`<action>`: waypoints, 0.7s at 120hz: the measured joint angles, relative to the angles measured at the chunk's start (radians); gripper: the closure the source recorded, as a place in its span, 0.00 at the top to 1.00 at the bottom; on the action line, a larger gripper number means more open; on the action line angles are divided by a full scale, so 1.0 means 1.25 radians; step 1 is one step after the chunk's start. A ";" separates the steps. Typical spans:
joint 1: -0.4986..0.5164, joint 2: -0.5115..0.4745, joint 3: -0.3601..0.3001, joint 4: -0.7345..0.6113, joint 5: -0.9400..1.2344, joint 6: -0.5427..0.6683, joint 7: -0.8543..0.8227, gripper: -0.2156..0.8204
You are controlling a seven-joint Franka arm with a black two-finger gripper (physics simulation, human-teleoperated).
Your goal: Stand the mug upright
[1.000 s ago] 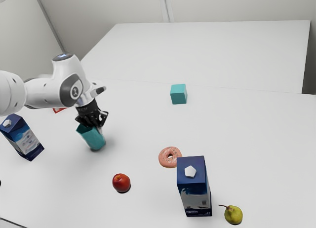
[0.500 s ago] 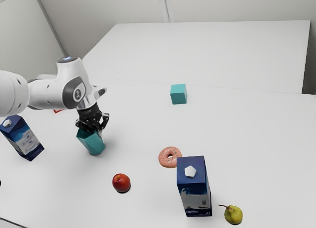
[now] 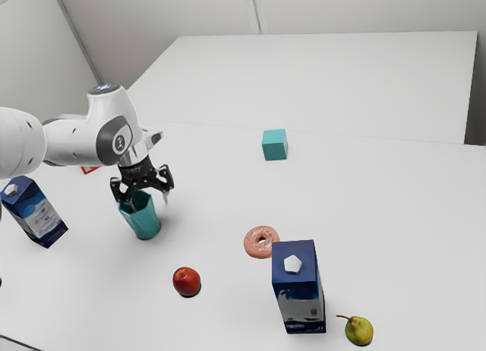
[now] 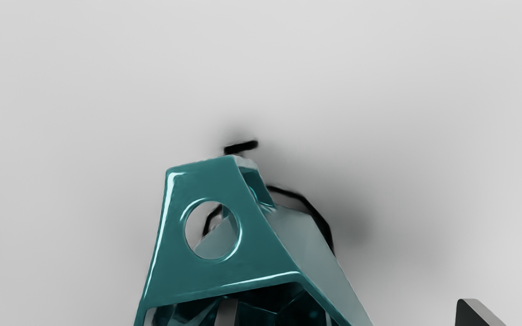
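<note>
Hanging open, your hand has one finger inside the mug below; the wrist view adds its round hole.

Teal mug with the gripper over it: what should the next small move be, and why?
I'd probably raise the gripper straight up, slowly, fingers apart. The mug looks upright, mouth up, and the fingers are spread: one reaches inside the mouth, the other is outside, clear of the wall. Moving sideways first could catch the wall and tip it.
</note>
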 joint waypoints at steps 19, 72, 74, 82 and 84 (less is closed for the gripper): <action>0.000 -0.001 0.000 0.004 -0.007 0.001 -0.007 0.75; -0.003 -0.034 0.000 0.031 -0.032 -0.009 -0.001 0.79; -0.003 -0.038 0.000 0.033 -0.033 -0.012 0.001 0.79; -0.003 -0.053 0.000 0.048 -0.031 -0.027 0.009 0.79; -0.003 -0.056 0.000 0.052 -0.030 -0.031 0.012 0.79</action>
